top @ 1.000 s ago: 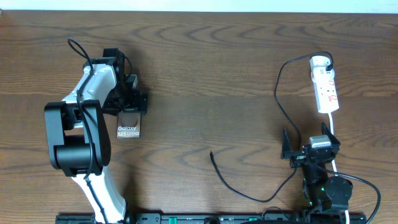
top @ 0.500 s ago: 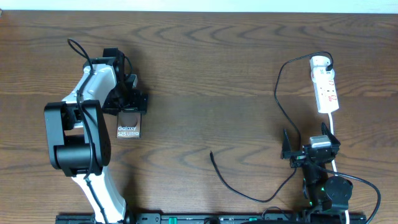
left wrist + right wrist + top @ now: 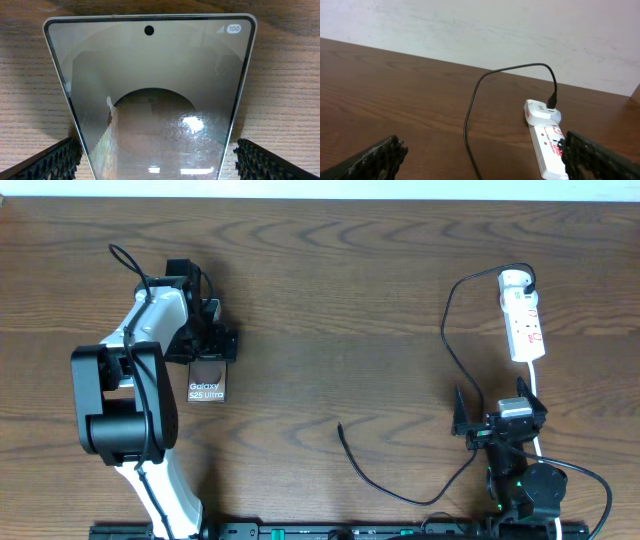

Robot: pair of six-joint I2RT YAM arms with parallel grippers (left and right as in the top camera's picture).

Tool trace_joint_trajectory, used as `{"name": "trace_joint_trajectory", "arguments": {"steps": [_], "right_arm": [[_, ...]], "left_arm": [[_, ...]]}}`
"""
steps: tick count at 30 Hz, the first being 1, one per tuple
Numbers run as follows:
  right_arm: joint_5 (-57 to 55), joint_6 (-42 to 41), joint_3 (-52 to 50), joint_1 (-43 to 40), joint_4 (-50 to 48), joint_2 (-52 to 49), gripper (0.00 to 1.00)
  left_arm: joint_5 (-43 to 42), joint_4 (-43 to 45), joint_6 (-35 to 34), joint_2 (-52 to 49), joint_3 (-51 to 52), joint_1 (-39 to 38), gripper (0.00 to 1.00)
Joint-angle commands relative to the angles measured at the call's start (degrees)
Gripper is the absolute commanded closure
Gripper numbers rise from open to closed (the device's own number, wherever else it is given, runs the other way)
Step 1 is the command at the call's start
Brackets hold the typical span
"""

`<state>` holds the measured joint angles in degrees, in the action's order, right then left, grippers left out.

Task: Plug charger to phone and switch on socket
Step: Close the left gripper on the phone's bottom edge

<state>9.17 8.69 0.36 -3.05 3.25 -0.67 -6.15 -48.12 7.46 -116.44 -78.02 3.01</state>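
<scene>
The phone (image 3: 206, 382) lies flat on the table at the left, its "Galaxy S25 Ultra" lettering toward the front. In the left wrist view its glossy face (image 3: 150, 100) fills the frame. My left gripper (image 3: 205, 343) is open, its fingers (image 3: 152, 160) on either side of the phone's middle with a small gap on each side. The charger cable (image 3: 452, 350) runs from a plug in the socket (image 3: 523, 315) at the far right to a loose tip (image 3: 341, 427) mid-table. My right gripper (image 3: 497, 415) is open and empty, near the front right, facing the socket (image 3: 547, 150).
The socket's white cord (image 3: 537, 385) runs toward the front past the right arm. The table's far edge meets a white wall (image 3: 520, 30). The black cable (image 3: 470, 125) loops across the wood between the right gripper and the socket.
</scene>
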Motion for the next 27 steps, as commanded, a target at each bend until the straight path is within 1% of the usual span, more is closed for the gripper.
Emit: {"name": "trace_joint_trajectory", "arguments": {"steps": [1,9,19,23,27], "right_arm": [[-0.07,0.81,-0.04,0.42,0.26,0.37,0.01],[-0.04,0.81,-0.04,0.42,0.26,0.37,0.01],[-0.04,0.81,-0.04,0.42,0.26,0.37,0.01],[-0.04,0.81,-0.04,0.42,0.26,0.37,0.01],[-0.04,0.81,-0.04,0.42,0.26,0.37,0.01]], "left_arm": [[-0.68,-0.17,-0.61,-0.48,2.01,0.35,0.02],[-0.70,-0.24,-0.61,-0.48,2.05,0.26,0.02],[-0.55,-0.15,0.46,-0.48,2.05,-1.60,0.02],[1.90,-0.46,0.42,-0.48,2.08,-1.60,0.02],[1.95,-0.61,0.44,-0.48,2.38,-1.60,0.02]]}}
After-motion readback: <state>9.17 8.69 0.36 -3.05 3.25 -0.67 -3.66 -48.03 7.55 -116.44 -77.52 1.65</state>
